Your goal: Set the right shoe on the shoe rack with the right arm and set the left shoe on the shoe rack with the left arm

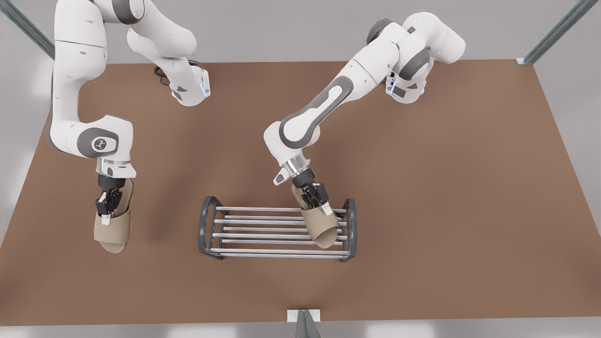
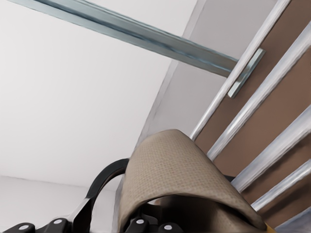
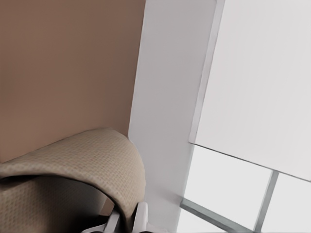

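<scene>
The shoe rack [image 1: 263, 209] stands in the middle of the brown table, thin silver rods between dark arched end frames. My left gripper [image 1: 315, 197] is at the rack's end on the front view's right, shut on the left shoe [image 1: 321, 227], a beige slipper tilted over the rods with its toe toward the table's front edge. In the left wrist view the slipper [image 2: 170, 170] fills the foreground, with the rods [image 2: 252, 116] just beyond it. My right gripper [image 1: 109, 203] hangs well off to the front view's left of the rack, shut on the right shoe [image 1: 114, 230], also seen as a beige slipper [image 3: 73, 170].
The brown table [image 1: 422, 188] spreads wide on both sides of the rack. Metal frame posts stand at the far corners [image 1: 554, 33], and a bracket [image 1: 304, 315] sits at the middle of the front edge. A dark cable [image 1: 162, 75] loops by one arm's base.
</scene>
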